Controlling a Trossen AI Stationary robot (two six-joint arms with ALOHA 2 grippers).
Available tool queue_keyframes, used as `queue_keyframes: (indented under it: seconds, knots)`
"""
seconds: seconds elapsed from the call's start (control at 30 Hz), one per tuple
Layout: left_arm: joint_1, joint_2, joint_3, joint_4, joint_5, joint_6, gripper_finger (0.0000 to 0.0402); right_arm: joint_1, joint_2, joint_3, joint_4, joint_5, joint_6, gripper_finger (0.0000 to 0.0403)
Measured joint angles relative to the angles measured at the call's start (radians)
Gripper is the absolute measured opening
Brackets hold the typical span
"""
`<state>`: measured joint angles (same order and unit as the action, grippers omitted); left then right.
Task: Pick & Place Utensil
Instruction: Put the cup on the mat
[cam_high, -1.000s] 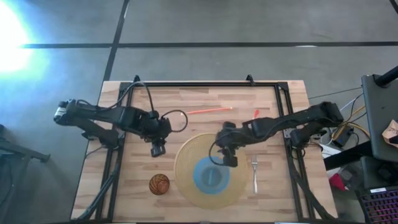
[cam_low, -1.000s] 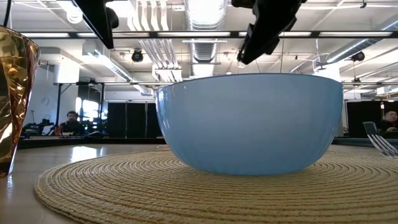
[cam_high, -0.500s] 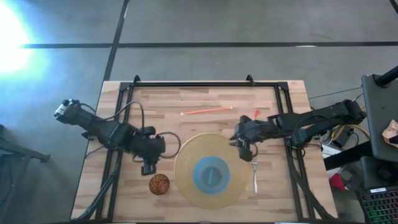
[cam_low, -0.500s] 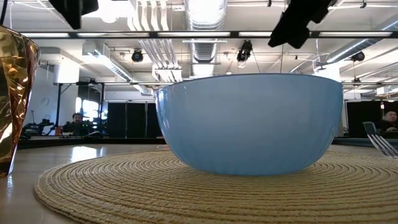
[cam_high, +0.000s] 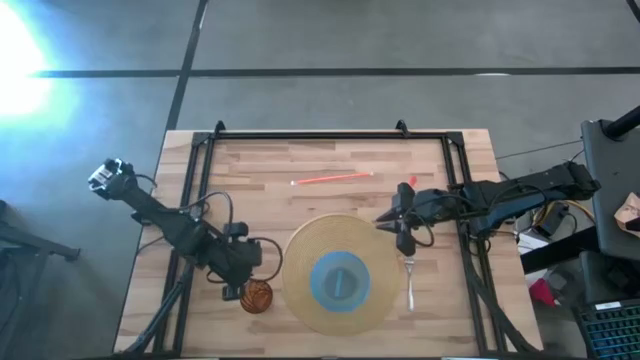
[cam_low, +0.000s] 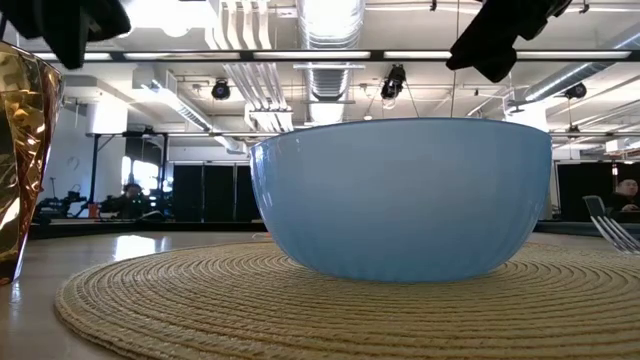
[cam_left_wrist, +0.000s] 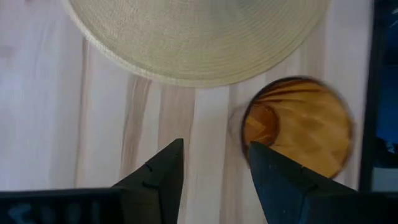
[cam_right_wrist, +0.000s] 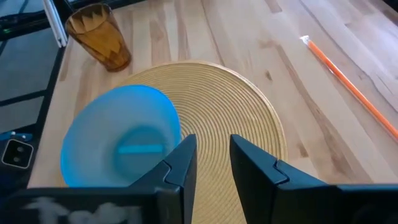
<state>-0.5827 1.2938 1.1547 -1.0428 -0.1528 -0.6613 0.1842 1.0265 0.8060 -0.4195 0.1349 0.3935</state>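
Left gripper (cam_high: 234, 290): moved down toward the amber cup (cam_high: 257, 296), now just beside it, fingers slightly apart, empty
Right gripper (cam_high: 401, 240): pulled back off the woven mat (cam_high: 300, 250) to its edge, narrow gap, empty
Fork (cam_high: 409, 282): unmoved, right of the mat
Blue bowl (cam_high: 338, 280): unchanged, mid-mat

Pale wooden bench (cam_high: 330, 160) with a black frame along its edges. Round woven straw placemat (cam_high: 300, 245) near the front centre; light blue round bowl (cam_high: 340, 280) sits on it. Amber ribbed glass cup (cam_high: 259, 296) stands just left of the mat. Left gripper (cam_high: 236, 288) hangs right beside the cup, on its left. Silver metal fork (cam_high: 410, 281) lies on bare wood just right of the mat. Right gripper (cam_high: 403, 232) sits above the mat's right edge, behind the fork. Thin orange straw (cam_high: 332, 179) lies toward the back.
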Motion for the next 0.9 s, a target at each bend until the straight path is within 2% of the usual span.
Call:
queue_keyframes:
  seconds: [0.57, 0.9]
  knots:
    - [-0.005, 0.001, -0.141, 0.186, 0.056, 0.004, 0.0172, 0.0, 0.014, 0.005, 0.013, -0.001, -0.001, 0.0091]
    - [-0.008, 0.0, -0.221, 0.266, 0.087, -0.019, 0.0172, 0.001, 0.015, 0.003, 0.013, -0.001, 0.0, 0.0073]
